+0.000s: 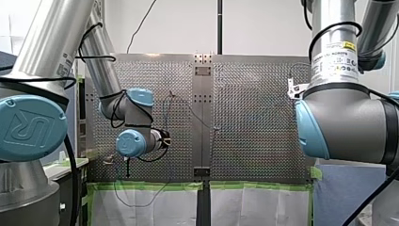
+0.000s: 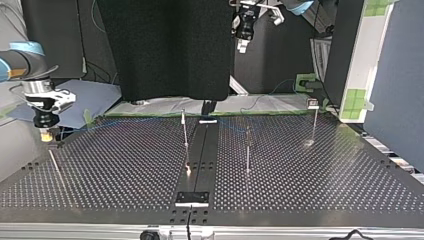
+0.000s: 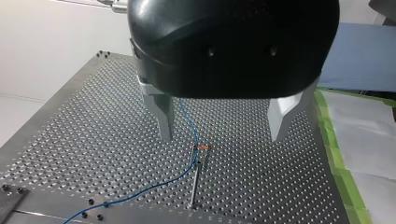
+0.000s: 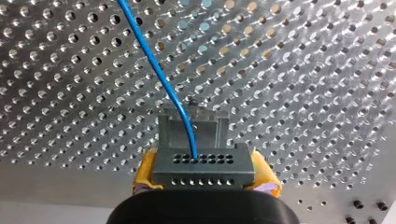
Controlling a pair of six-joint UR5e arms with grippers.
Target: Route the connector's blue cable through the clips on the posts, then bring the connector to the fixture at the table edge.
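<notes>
My right gripper [image 4: 204, 173] is shut on a grey connector [image 4: 204, 165], with yellow pads [image 4: 145, 171] on either side of it. The blue cable [image 4: 159, 74] leaves the connector's face and runs away over the perforated table. A grey bracket-like piece [image 4: 168, 133] sits directly ahead of the connector. In the top view my right gripper [image 2: 46, 134] hangs low at the table's left edge. My left gripper [image 3: 224, 135] stands open high above the table, its metal fingers [image 3: 163, 119] empty. Below it the blue cable [image 3: 189, 135] passes a thin post [image 3: 196, 179].
Three upright posts [image 2: 185, 132] [image 2: 247, 150] [image 2: 314, 122] stand across the perforated table [image 2: 310, 185], and a leaning rod [image 2: 55, 165] is near my right gripper. A dark rail [image 2: 200, 150] runs down the middle. Green tape [image 1: 150, 185] lines one table edge.
</notes>
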